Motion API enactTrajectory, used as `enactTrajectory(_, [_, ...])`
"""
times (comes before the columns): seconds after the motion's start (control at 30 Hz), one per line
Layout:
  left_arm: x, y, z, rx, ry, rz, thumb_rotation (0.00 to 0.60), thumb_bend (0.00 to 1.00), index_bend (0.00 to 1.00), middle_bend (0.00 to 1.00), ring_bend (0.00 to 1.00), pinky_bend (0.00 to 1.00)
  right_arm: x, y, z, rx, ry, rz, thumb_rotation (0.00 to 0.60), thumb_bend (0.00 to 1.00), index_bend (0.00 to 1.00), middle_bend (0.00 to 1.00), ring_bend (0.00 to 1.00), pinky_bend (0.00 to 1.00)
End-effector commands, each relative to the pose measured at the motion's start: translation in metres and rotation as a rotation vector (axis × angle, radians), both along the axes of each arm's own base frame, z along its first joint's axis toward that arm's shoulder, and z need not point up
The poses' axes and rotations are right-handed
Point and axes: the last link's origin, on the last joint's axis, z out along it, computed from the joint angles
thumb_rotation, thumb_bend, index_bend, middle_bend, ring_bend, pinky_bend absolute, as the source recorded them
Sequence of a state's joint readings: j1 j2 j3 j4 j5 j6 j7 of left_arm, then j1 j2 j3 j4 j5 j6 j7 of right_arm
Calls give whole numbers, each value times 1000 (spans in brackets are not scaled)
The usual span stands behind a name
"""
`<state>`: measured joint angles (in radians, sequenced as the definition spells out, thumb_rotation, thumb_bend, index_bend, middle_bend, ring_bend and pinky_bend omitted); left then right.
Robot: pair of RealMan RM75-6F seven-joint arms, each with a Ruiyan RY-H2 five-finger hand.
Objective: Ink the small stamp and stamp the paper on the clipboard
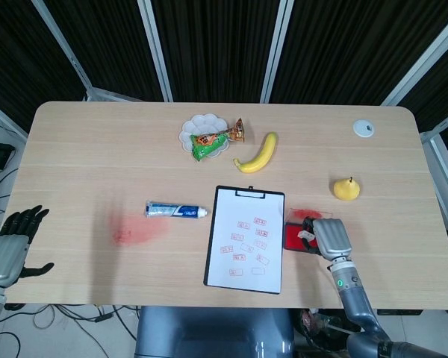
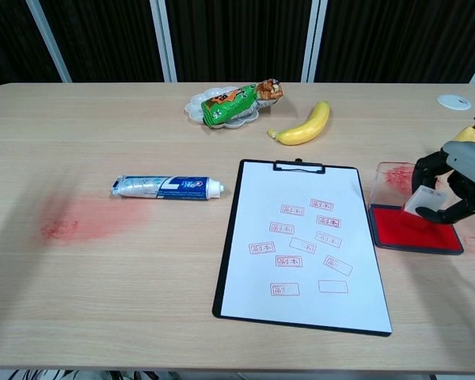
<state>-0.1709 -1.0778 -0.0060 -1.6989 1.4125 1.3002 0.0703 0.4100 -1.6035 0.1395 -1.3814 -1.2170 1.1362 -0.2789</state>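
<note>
Grey and black, the right hand (image 2: 457,184) sits at the right edge of the chest view, its fingers curled around the small stamp (image 2: 428,203), a pale block held over the red ink pad (image 2: 412,228). Whether the stamp touches the pad cannot be told. In the head view the same hand (image 1: 325,236) covers the right part of the pad (image 1: 293,237), low and right of centre. The pad's clear lid (image 2: 396,180) lies open just behind it, smeared red, and a yellow pear (image 1: 346,189) stands further toward the right edge.

Just left of the pad lies the black clipboard (image 2: 229,237), its paper (image 2: 301,253) bearing a cluster of red stamp marks. Above it are a banana (image 2: 304,127) and a white dish (image 2: 196,108) with a green snack packet (image 2: 236,101). A toothpaste tube (image 2: 166,187) lies left of the clipboard, beside a red smudge (image 2: 83,218) on the wooden table (image 2: 103,301). A small white disc (image 1: 364,128) sits at upper right.

The left hand (image 1: 11,246) hangs off the lower left corner in the head view, fingers spread, holding nothing.
</note>
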Motion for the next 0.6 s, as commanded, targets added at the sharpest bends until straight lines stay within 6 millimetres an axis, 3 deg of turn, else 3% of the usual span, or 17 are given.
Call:
enactTrajectory(0.03, [0, 0, 0, -3, -2, 0, 600, 18, 0, 0, 0, 0, 1, -1, -4, 3, 7, -8, 600, 713, 844, 751, 846, 817])
enactTrajectory(0.6, [0, 0, 0, -11, -7, 6, 600, 19, 0, 0, 0, 0, -4, 5, -18, 40, 61, -21, 600, 715, 853, 755, 850, 817])
